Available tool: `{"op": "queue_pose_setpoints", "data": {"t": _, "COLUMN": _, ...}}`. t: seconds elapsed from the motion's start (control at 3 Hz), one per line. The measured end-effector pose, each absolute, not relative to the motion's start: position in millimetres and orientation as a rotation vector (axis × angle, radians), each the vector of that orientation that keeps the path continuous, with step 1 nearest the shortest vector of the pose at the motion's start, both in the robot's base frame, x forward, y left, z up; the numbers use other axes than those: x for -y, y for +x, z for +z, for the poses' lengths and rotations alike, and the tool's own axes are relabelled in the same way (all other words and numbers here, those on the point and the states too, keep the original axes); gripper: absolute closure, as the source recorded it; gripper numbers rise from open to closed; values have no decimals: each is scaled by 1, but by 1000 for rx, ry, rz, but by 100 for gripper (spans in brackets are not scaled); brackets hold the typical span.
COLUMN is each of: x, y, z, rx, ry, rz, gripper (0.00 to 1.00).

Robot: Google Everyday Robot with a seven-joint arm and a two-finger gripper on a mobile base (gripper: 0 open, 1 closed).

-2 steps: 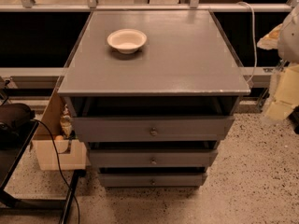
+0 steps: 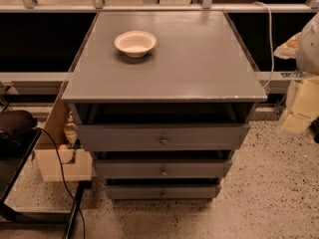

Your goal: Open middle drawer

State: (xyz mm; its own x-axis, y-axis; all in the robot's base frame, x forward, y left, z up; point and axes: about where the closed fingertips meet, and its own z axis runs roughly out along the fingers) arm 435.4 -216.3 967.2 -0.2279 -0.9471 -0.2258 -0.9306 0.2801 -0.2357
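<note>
The middle drawer (image 2: 162,169) is the second of three grey drawer fronts in the grey cabinet (image 2: 164,59), with a small round metal knob (image 2: 163,172) at its centre. It sits nearly flush, slightly behind the top drawer (image 2: 162,137) and ahead of the lowest drawer (image 2: 162,191). My gripper (image 2: 300,114) hangs as a cream-coloured shape at the right edge of the view, well to the right of the cabinet and above the drawers' height, touching nothing.
A white bowl (image 2: 135,43) stands on the cabinet top. A cardboard box (image 2: 57,161) and a black cable (image 2: 62,183) lie left of the cabinet, beside a dark stand (image 2: 17,133). A white cable (image 2: 270,39) hangs at the back right. The floor is speckled.
</note>
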Motion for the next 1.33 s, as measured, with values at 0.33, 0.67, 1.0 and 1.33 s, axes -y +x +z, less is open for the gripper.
{"op": "queue_pose_setpoints", "data": {"t": 0.33, "x": 216, "y": 430, "z": 942, "rx": -2228, "ry": -1668, "rz": -7, "gripper": 0}}
{"op": "queue_pose_setpoints", "data": {"t": 0.67, "x": 215, "y": 426, "z": 909, "rx": -2216, "ry": -1601, "rz": 56, "gripper": 0}}
{"op": "queue_pose_setpoints", "data": {"t": 1.0, "x": 206, "y": 422, "z": 872, "rx": -2176, "ry": -1542, "rz": 120, "gripper": 0}}
{"op": "queue_pose_setpoints", "data": {"t": 1.33, "x": 192, "y": 420, "z": 830, "rx": -2118, "ry": -1508, "rz": 169, "gripper": 0}}
